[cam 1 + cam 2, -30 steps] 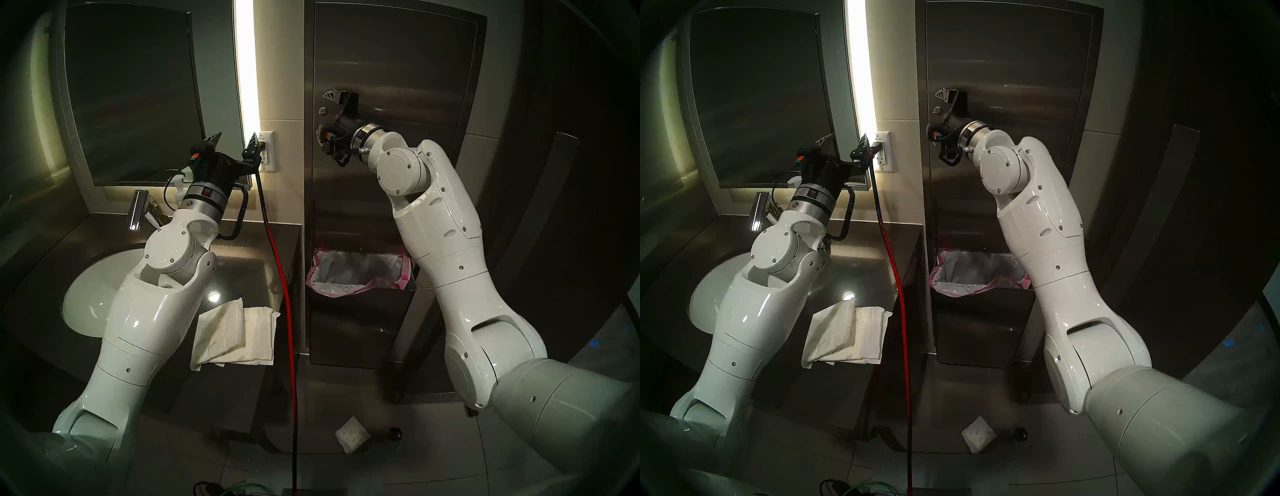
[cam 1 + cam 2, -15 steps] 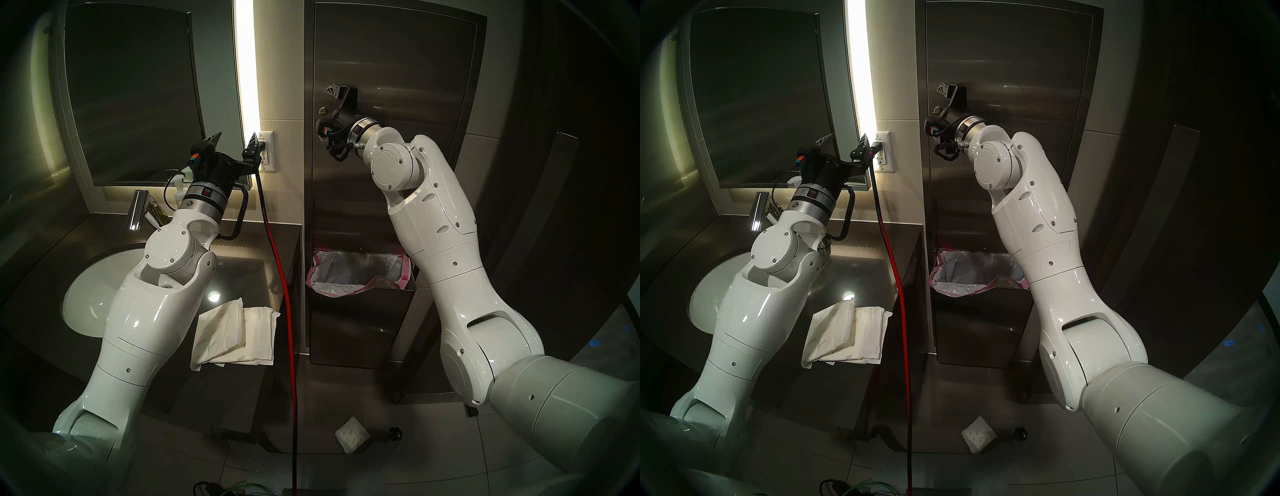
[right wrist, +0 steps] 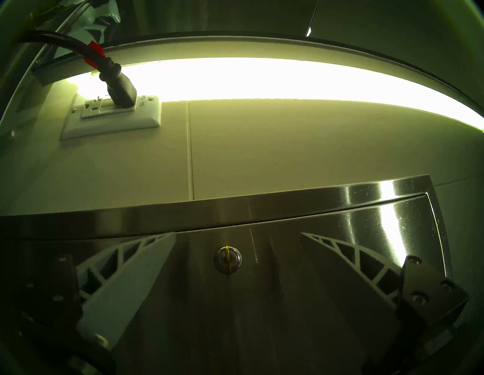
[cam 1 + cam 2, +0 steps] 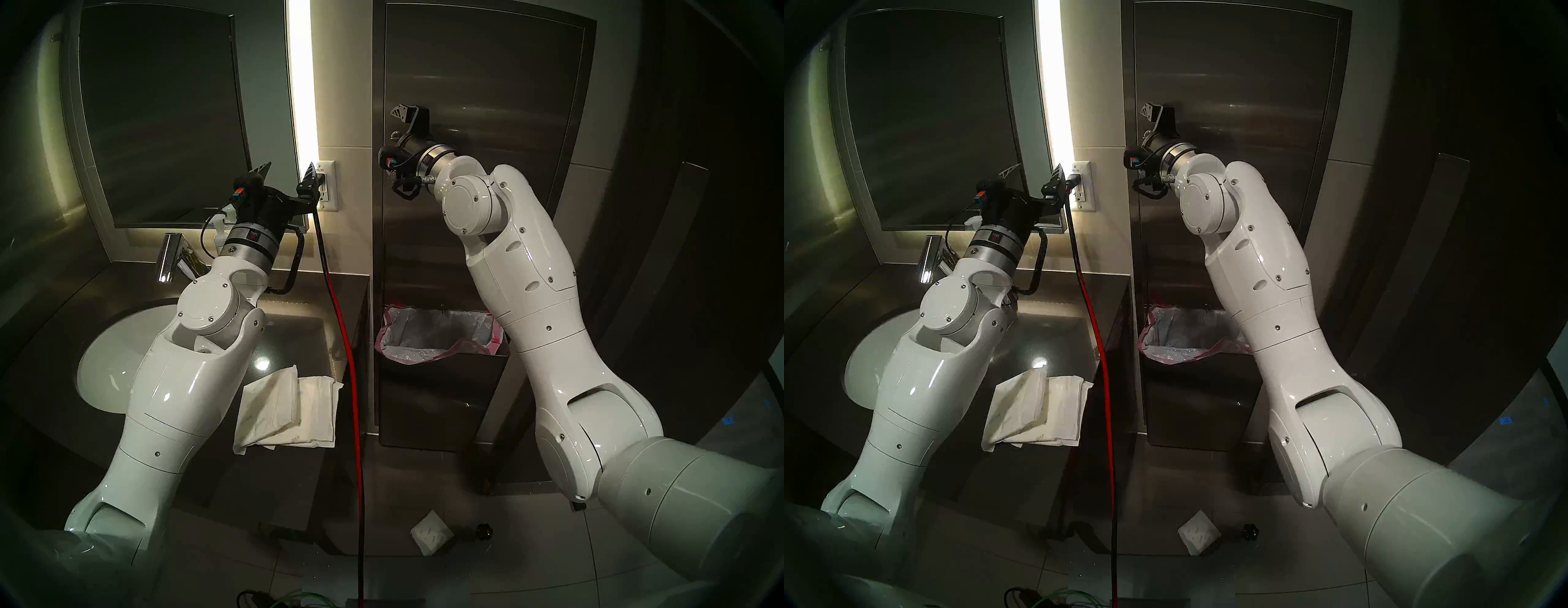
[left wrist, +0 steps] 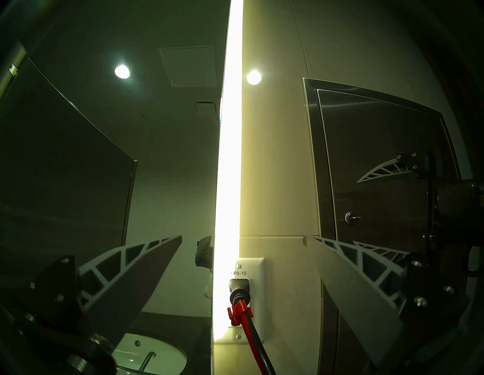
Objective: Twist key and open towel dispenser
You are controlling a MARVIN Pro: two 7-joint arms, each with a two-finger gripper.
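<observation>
— Steel is filling my right wrist view: the towel dispenser point(image 3: 327, 301) door, with the key point(image 3: 227, 258) sitting in its round lock point(image 3: 227, 261) near the door's edge, on the side toward the wall outlet point(image 3: 110, 119). Are you seeing it too?

— Yes. In the left wrist view the key point(image 5: 356, 217) is sticking straight out of the lock point(image 5: 348, 217). How is the right gripper point(image 3: 238, 239) standing?

— I am keeping it wide apart. One finger point(image 3: 123, 282) is on each side of the lock, and the key is lying between them, near the fingertips. Nothing is touching the key; the fingers are holding nothing.

— From the head view I am seeing the right gripper point(image 4: 392, 140) pointing at the door, with the upper finger point(image 4: 403, 112) above the lock. The lower one is mostly hidden behind the wrist camera there.

— And the left gripper point(image 5: 242, 237)?

— It is also spread wide and empty. It is hanging in front of the wall beside the mirror point(image 4: 161, 114), with the outlet and the black plug point(image 5: 238, 290) between its fingers in its own camera, but not touching them.

— The dispenser door is lying flush in its frame, as much as I can tell. Below it, the bin point(image 4: 441, 399) with the pink-rimmed liner is standing.
</observation>
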